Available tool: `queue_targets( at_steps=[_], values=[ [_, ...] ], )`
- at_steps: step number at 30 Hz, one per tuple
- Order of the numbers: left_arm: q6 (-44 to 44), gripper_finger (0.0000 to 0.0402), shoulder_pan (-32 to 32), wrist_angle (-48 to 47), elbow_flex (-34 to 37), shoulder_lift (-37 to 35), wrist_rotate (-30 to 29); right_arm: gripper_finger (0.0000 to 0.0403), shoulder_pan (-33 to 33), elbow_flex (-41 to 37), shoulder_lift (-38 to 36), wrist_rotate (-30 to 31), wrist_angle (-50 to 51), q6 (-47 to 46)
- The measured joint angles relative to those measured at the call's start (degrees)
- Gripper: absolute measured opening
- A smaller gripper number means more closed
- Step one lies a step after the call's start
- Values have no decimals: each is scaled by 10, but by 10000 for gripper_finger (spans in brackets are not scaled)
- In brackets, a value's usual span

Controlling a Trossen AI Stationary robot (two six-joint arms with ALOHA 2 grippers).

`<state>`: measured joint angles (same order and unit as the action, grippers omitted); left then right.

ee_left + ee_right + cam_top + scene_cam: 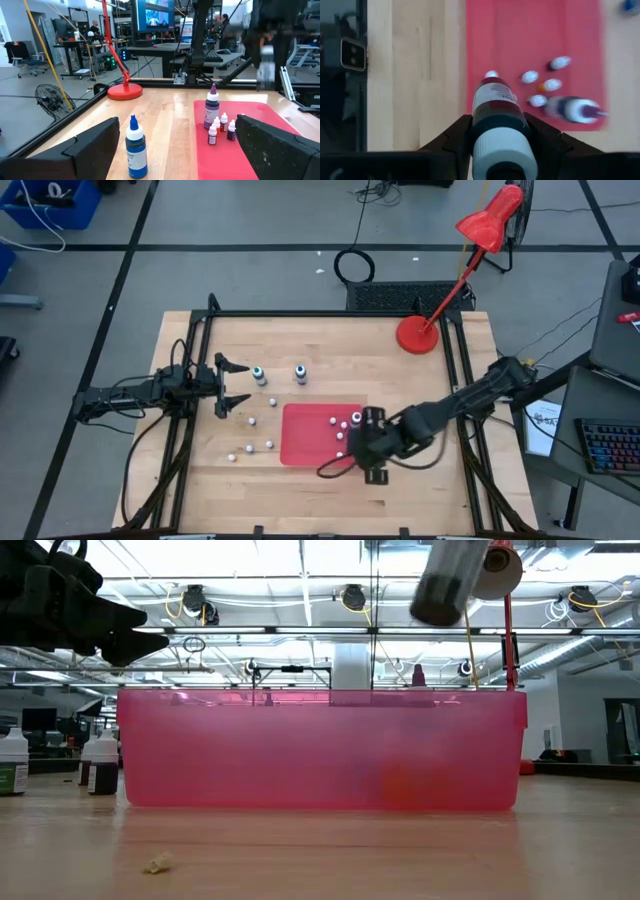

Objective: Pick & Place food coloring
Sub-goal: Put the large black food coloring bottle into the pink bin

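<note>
Crumb (157, 862) on wooden table (400, 850), workshop behind.

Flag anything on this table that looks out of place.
A few small white-topped bottles sit scattered on bare wood left of the red mat, apart from the cluster on it. A pale crumb lies on the wood near the low camera. The right pincer grips a dark bottle above the mat.
</note>
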<state>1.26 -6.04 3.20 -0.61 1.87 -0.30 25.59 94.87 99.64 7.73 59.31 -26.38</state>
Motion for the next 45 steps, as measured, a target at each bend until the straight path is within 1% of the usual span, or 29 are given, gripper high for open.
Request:
queue_targets(
  at_steps=[4,9,12,14,23,28,33,34,37,39,42,45],
  values=[
    [0,392,0,0,0,0,0,135,-27,0,40,-60,9,18],
    [0,392,0,0,0,0,0,135,-51,0,74,-104,30,32],
    [0,392,0,0,0,0,-1,135,-57,0,85,-111,45,35],
    [0,392,0,0,0,0,-1,135,-61,0,94,-126,53,35],
    [0,392,0,0,0,0,-1,134,-70,0,135,-171,52,50],
    [0,392,0,0,0,0,-1,134,-72,0,144,-175,41,54],
    [0,392,0,0,0,0,-1,135,-72,0,144,-183,20,31],
    [0,392,0,0,0,0,-1,145,-72,0,144,-183,17,25],
    [0,392,0,0,0,0,-1,193,-72,0,144,-183,15,8],
    [0,392,0,0,0,0,-1,212,-72,0,144,-185,14,1],
    [0,392,0,0,0,0,-1,221,-72,0,144,-185,14,-2],
    [0,392,0,0,0,0,-1,217,-71,0,144,-185,13,-12]
  ],
)
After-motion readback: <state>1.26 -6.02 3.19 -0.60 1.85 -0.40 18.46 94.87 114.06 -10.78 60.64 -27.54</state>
